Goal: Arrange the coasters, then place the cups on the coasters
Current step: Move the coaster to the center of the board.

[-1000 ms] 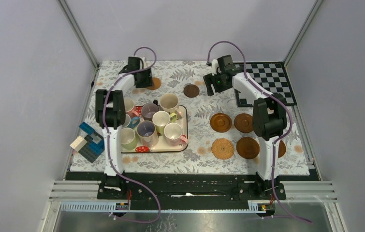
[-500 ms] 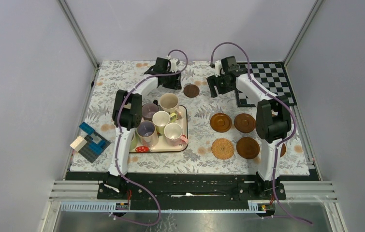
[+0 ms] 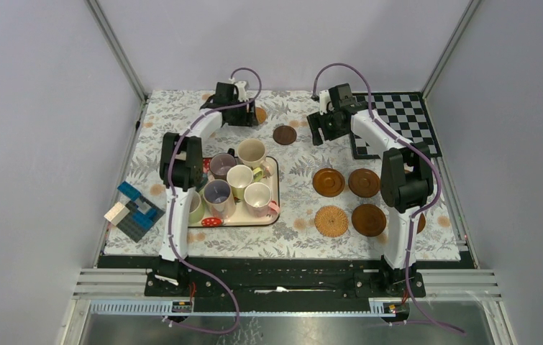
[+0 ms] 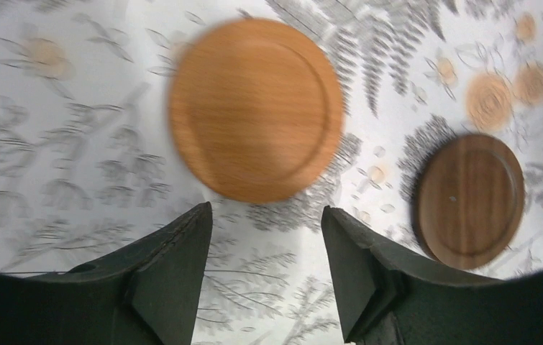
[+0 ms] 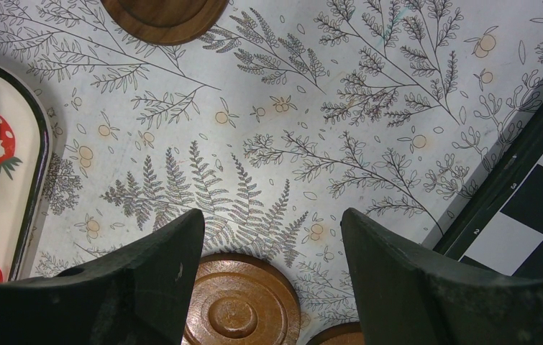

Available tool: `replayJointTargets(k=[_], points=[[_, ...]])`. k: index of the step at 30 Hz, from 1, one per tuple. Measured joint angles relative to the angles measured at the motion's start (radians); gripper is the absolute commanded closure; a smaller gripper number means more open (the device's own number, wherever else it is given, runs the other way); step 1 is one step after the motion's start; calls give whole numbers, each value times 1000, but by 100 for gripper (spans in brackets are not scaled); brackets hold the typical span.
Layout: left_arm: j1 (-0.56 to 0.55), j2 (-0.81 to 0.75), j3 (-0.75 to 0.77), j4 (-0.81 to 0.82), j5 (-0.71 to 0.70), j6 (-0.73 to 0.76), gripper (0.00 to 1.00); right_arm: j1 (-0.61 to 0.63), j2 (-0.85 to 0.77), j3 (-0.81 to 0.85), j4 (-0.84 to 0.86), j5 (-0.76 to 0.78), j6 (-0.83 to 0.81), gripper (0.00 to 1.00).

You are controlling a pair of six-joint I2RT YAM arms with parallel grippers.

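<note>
Light orange coaster lies flat just past the left gripper fingertips, blurred and untouched. Those fingers are moderately apart and hold nothing. dark coaster sits out beyond the right finger. Right gripper has fingers spread wide, empty, with a ridged brown coaster on the cloth in the gap between them. Tray holds the cups, some hidden by the left arm.

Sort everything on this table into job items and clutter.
For the job: coasters; cups.
Just lying about: strawberry tray; checkerboard mat; toy blocks.
</note>
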Motion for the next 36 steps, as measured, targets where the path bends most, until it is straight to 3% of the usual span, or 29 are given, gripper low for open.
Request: replayJointTargets(k=[10,16,26,36], points=[[39,89,115,76,-83,-52,32,0,0,0,0,0,0,23],[30,179,236,115,-120,-60,41,0,0,0,-1,0,0,23],[3,182,237,99,-157,56,49,0,0,0,-1,2,-2,23],[-66,179,275,-33,-48,139,56,0,-3,-1,-1,3,-5,23]])
